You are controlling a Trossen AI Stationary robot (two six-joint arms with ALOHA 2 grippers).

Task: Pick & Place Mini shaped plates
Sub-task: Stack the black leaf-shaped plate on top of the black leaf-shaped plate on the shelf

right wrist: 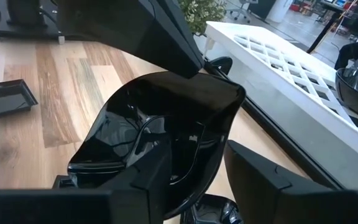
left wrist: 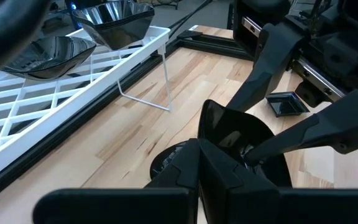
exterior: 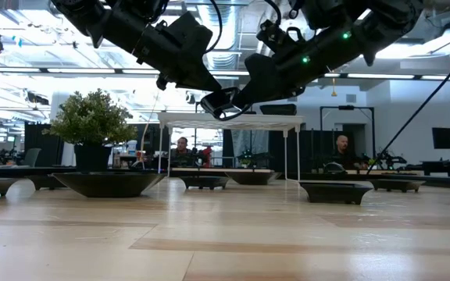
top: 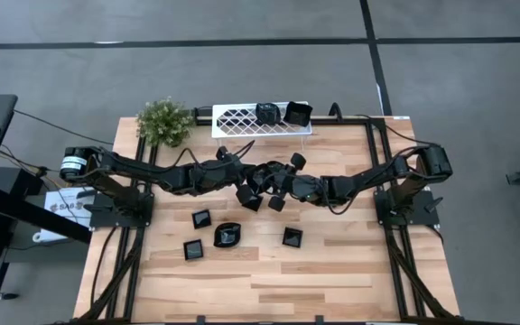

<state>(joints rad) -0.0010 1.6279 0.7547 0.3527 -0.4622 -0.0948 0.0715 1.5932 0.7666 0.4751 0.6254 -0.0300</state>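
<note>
Between the right tool's [right wrist: 185, 180] parted fingers sits a glossy black plate [right wrist: 166, 124], clamped at its far rim by the closed left tool [top: 242, 177], above the bench [top: 269, 280] just in front of the white rack [top: 242, 120]. Two plates already sit on that rack; four lie nearer the front edge.
</note>
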